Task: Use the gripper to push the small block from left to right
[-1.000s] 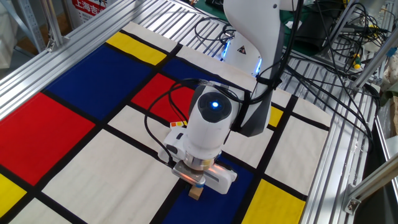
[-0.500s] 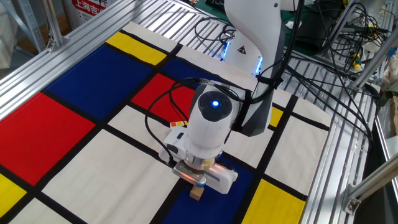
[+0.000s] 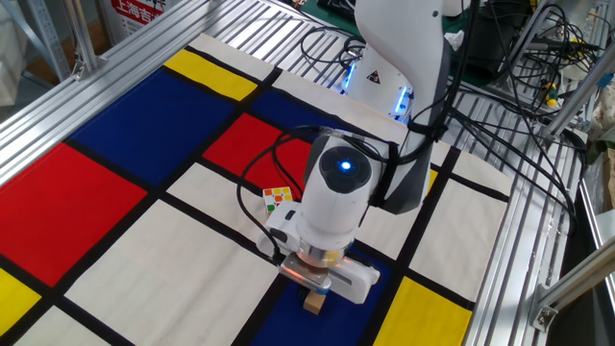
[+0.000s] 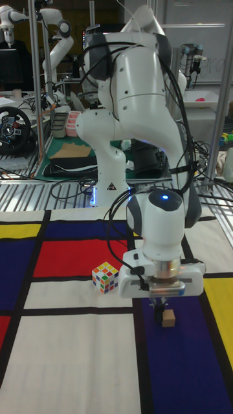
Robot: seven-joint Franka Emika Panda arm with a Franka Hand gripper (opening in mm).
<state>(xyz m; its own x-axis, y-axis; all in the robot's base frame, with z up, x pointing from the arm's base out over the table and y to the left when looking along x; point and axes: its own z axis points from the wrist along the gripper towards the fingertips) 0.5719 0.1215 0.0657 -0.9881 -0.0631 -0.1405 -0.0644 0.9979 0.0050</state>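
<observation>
— Nearest item first: what do we record at the front of the counter (image 3: 115, 259)?

— We record the small block (image 3: 314, 304), a plain tan wooden cube, lying on the dark blue panel of the patterned cloth. In the tall fixed view it sits at (image 4: 169, 318), just right of the black dividing line.

— And the tool?

— The tool (image 3: 322, 285) points straight down beneath the white wrist module. In the tall fixed view the tool (image 4: 158, 313) stands just to the left of the block, its tip low at the cloth. We cannot tell whether tip and block touch or are a hair apart. The fingers appear as one narrow dark stem with no visible gap, so we read them as closed together, and they have hold of nothing; the block lies free beside them.

— Next behind?

— A multicoloured puzzle cube (image 4: 105, 277) with white edges rests on the white panel, left of the wrist and apart from the block. In the fixed view it shows at (image 3: 277, 199), partly hidden by the arm.

— Further back?

— The white robot arm (image 4: 133, 97) rises from its base at the far edge of the cloth, with black cables looping down it. Beyond, we note aluminium framing (image 3: 125, 67) and a second robot arm (image 4: 59, 39) in the background.
</observation>
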